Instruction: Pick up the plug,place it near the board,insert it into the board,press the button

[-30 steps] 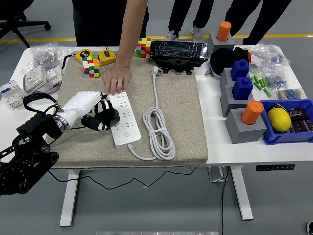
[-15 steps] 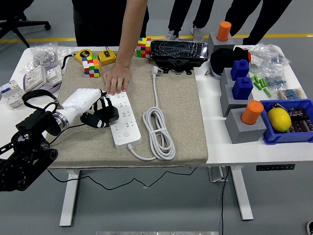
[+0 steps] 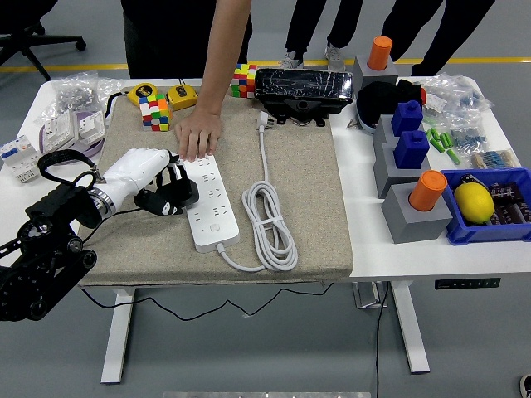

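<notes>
One robot hand is at work: the left hand (image 3: 158,184), white-shelled with black fingers (image 3: 177,187), comes in from the left over the beige felt mat (image 3: 299,191) that covers the white surface (image 3: 398,249). Its fingers are clenched around a black plug (image 3: 172,199), held just beside the left edge of the long white power strip (image 3: 210,201). The strip's long axis runs from the far side toward the near edge, tilted slightly rightward at its near end; its white cable (image 3: 267,217) lies coiled to its right and ends in a white plug head (image 3: 265,122) pointing away. Which way the black plug's prongs face cannot be told. A person's hand (image 3: 199,134) presses flat on the strip's far end. No writing on the strip or plug is legible.
</notes>
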Controlling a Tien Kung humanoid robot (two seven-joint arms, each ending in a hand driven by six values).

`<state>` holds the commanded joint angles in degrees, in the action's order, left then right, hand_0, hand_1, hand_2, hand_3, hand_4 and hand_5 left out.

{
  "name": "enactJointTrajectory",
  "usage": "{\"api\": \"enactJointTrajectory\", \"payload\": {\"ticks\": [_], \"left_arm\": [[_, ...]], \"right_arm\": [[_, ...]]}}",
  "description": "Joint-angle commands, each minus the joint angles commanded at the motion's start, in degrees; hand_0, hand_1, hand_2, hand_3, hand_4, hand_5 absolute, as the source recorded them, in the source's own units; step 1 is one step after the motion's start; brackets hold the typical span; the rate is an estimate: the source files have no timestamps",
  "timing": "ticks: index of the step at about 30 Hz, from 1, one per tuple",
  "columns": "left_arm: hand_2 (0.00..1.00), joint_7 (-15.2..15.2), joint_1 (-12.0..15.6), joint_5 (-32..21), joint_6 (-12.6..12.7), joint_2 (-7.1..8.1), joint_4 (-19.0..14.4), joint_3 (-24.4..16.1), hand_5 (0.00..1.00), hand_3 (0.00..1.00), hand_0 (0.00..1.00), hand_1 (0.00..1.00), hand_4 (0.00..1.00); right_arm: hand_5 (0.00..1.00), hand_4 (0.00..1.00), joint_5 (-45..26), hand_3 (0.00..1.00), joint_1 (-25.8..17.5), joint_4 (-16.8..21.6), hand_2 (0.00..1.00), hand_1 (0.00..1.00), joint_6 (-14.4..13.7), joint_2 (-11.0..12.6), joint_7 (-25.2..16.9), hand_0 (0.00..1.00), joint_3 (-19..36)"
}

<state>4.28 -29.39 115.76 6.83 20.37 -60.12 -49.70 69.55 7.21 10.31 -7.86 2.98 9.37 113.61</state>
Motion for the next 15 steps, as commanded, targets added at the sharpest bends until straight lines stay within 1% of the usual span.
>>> {"api": "enactJointTrajectory", "payload": {"ticks": [15], "left_arm": [[0.336,-0.1,-0.1,1.1,-0.1,0.20,0.6,0.8,0.002,0.479,0.265,0.295,0.857]], "right_arm": [[0.998,0.998,-0.4,0.763,-0.2,0.0,0.728,0.725,0.0,0.0,-0.2,0.782,-0.4]]}}
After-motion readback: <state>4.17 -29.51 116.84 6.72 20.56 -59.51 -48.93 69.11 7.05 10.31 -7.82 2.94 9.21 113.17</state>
